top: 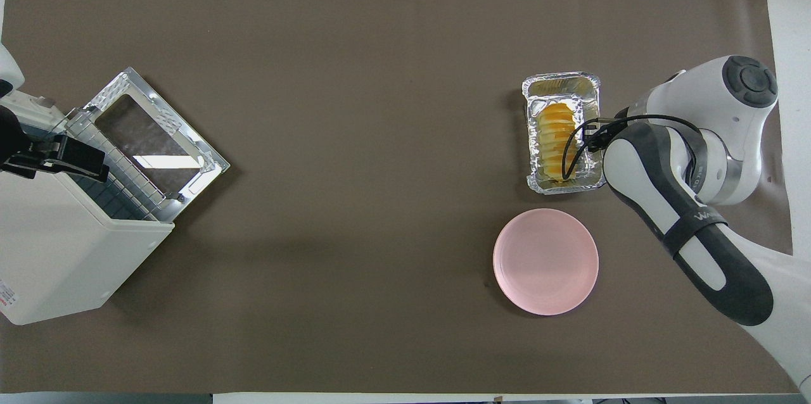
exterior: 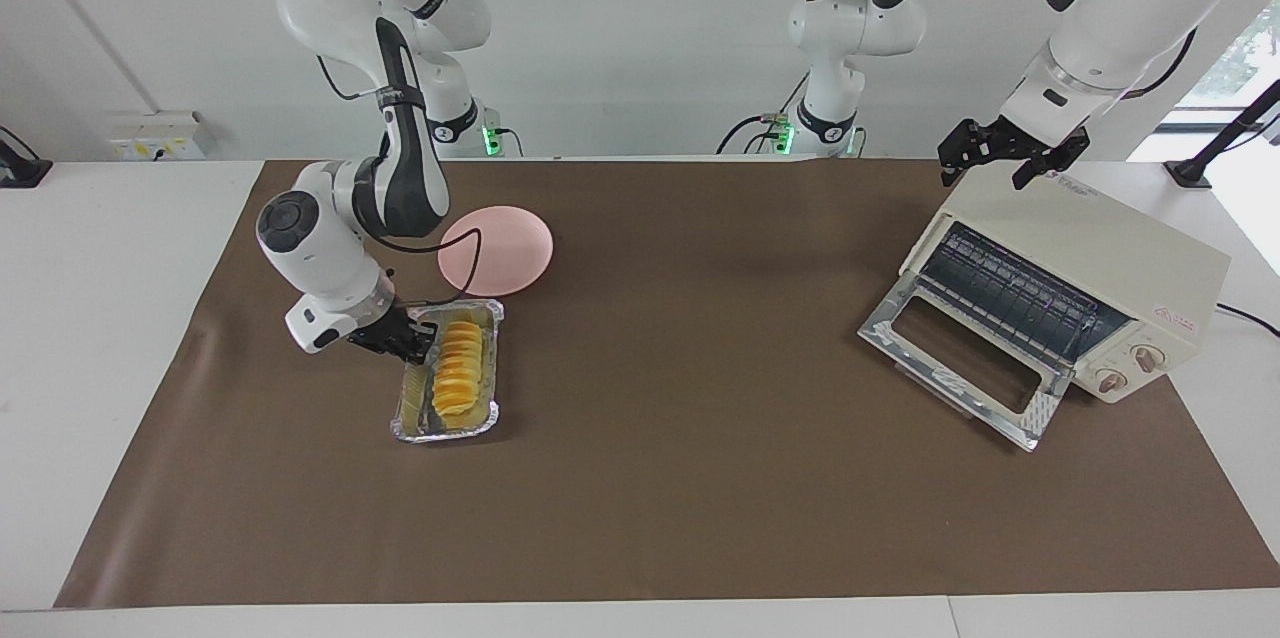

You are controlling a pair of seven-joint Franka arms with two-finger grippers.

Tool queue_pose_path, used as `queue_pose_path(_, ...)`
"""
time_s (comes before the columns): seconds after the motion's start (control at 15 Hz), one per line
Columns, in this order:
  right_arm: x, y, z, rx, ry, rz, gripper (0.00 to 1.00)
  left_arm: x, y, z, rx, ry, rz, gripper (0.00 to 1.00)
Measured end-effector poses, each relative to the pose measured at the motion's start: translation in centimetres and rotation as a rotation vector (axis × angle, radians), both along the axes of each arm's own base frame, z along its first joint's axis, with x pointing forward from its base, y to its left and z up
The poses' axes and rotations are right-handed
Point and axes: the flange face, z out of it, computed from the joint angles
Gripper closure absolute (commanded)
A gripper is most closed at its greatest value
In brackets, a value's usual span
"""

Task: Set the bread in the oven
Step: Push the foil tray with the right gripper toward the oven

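The bread [exterior: 460, 368], a ridged golden-yellow loaf, lies in a silver foil tray [exterior: 445, 430] toward the right arm's end of the table; it also shows in the overhead view [top: 554, 138] in the tray [top: 561, 80]. My right gripper [exterior: 412, 338] is low at the tray's long side rim, beside the middle of the loaf; in the overhead view the gripper [top: 592, 135] is mostly hidden by the arm. The cream-white oven [exterior: 1100, 248] stands at the left arm's end with its glass door [exterior: 960, 358] dropped open. My left gripper [exterior: 1005, 163] hovers open over the oven's top.
A round pink plate [exterior: 497, 248] lies next to the tray, nearer to the robots. A brown mat [exterior: 700, 478] covers the table. The oven's wire rack [exterior: 1010, 293] shows inside. In the overhead view the oven [top: 57, 252] and its door [top: 152, 132] face the table's middle.
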Motion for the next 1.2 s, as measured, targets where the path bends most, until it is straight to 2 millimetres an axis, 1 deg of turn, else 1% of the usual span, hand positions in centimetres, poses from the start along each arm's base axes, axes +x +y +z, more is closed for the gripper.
queue_pose_path(0.07,0.4,0.5,0.9,0.003,-0.019,0.009,1.0,0.0,0.0,0.0,0.0,0.0,0.0,0.0)
queue_pose_path(0.13,1.0,1.5,2.1,0.009,-0.039,0.025,1.0,0.0,0.0,0.0,0.0,0.0,0.0,0.0)
queue_pose_path(0.27,1.9,4.3,4.7,0.021,-0.065,0.065,1.0,0.0,0.0,0.0,0.0,0.0,0.0,0.0)
queue_pose_path(0.33,2.1,6.3,5.9,0.027,-0.072,0.084,1.0,0.0,0.0,0.0,0.0,0.0,0.0,0.0)
queue_pose_path(0.4,2.1,8.8,6.9,0.032,-0.075,0.098,1.0,0.0,0.0,0.0,0.0,0.0,0.0,0.0)
queue_pose_path(0.53,1.1,14.8,7.8,0.042,-0.078,0.101,1.0,0.0,0.0,0.0,0.0,0.0,0.0,0.0)
queue_pose_path(0.67,-0.1,19.7,7.6,0.049,-0.068,0.096,1.0,0.0,0.0,0.0,0.0,0.0,0.0,0.0)
queue_pose_path(0.74,-0.5,21.8,7.1,0.051,-0.06,0.093,1.0,0.0,0.0,0.0,0.0,0.0,0.0,0.0)
queue_pose_path(0.87,-1.3,25.6,5.3,0.058,-0.059,0.074,1.0,0.0,0.0,0.0,0.0,0.0,0.0,0.0)
queue_pose_path(0.94,-1.4,26.8,4.3,0.061,-0.061,0.068,1.0,0.0,0.0,0.0,0.0,0.0,0.0,0.0)
queue_pose_path(1.0,-1.4,27.5,3.4,0.062,-0.062,0.065,1.0,0.0,0.0,0.0,0.0,0.0,0.0,0.0)
queue_pose_path(1.2,-1.3,28.5,1.2,0.066,-0.068,0.046,1.0,0.0,0.0,0.0,0.0,0.0,0.0,0.0)
